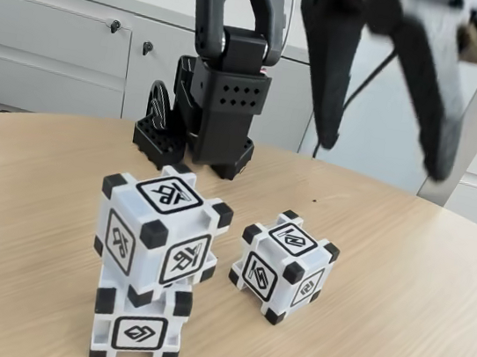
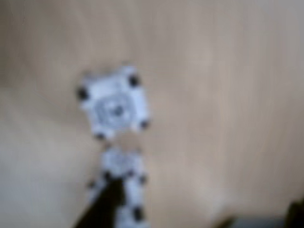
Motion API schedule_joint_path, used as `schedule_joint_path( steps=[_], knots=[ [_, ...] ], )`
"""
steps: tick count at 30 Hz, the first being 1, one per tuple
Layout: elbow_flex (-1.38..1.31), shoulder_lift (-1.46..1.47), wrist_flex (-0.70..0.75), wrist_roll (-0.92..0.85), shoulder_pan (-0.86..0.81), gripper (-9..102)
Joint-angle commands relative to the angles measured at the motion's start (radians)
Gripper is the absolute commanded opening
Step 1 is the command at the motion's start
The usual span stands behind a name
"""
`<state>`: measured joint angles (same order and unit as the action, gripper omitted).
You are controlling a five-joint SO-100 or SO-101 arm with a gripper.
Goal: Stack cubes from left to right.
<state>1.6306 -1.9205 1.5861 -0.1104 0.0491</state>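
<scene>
At the near edge of the desk [image 1: 398, 307] in the fixed view, two cubes make a stack at lower left. The bottom cube [image 1: 139, 331] sits squarely on the wood, one glyph face turned to the camera. The top cube [image 1: 159, 234] rests on it, twisted out of line so that a corner points forward and its body overhangs the lower one mostly on the right. Just beside the stack, to the right and a little further back, the third cube [image 1: 284, 267] stands alone on the desk, apart from the other two, also turned corner-first. Behind the cubes the arm's black base [image 1: 200, 133] stands on the far part of the desk. High at upper right the gripper [image 1: 387, 102] hangs blurred in the air well above the cubes; its jaws stand spread apart with nothing between them. Pale cabinets [image 1: 53, 46] with small dark handles line the back. The wrist view is heavily blurred: a single cube [image 2: 114, 104] shows from above, and another white-and-black shape lies just below it.
</scene>
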Motion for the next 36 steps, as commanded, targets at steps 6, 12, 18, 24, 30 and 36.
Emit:
schedule_joint_path(
  steps=[6,12,18,24,30,36],
  knots=[
    [0.003,-0.009,-0.014,-0.281,0.038,38],
    [0.015,-0.009,-0.012,-0.322,0.018,37],
    [0.189,-0.014,-0.014,-0.275,0.017,38],
    [0.267,-0.011,-0.117,-0.210,0.017,37],
    [0.342,-0.009,-0.275,-0.179,0.017,36],
    [0.403,-0.009,-0.279,-0.201,0.017,36]
  ],
)
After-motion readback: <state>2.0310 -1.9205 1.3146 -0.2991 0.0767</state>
